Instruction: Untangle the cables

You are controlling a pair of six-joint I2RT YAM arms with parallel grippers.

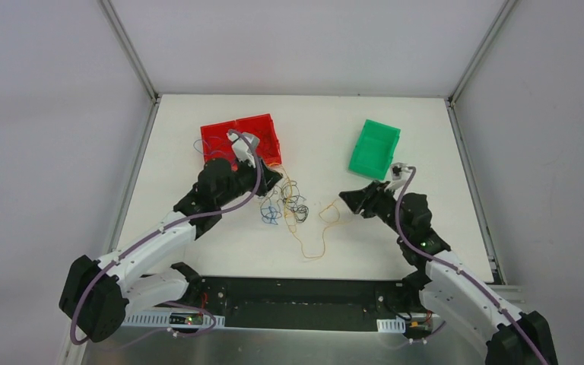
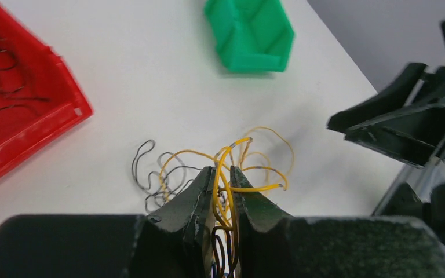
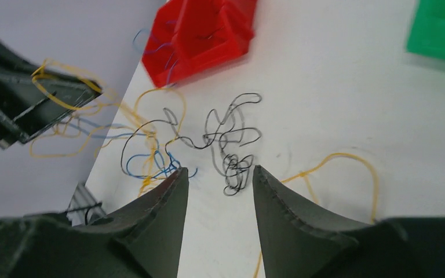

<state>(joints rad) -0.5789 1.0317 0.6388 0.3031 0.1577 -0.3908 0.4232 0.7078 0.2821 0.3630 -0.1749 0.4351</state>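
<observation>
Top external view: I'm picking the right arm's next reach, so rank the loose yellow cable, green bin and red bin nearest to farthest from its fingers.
1. loose yellow cable, just left of the right gripper, mid-table.
2. green bin, behind the gripper, on the right side.
3. red bin, far across on the left side.
</observation>
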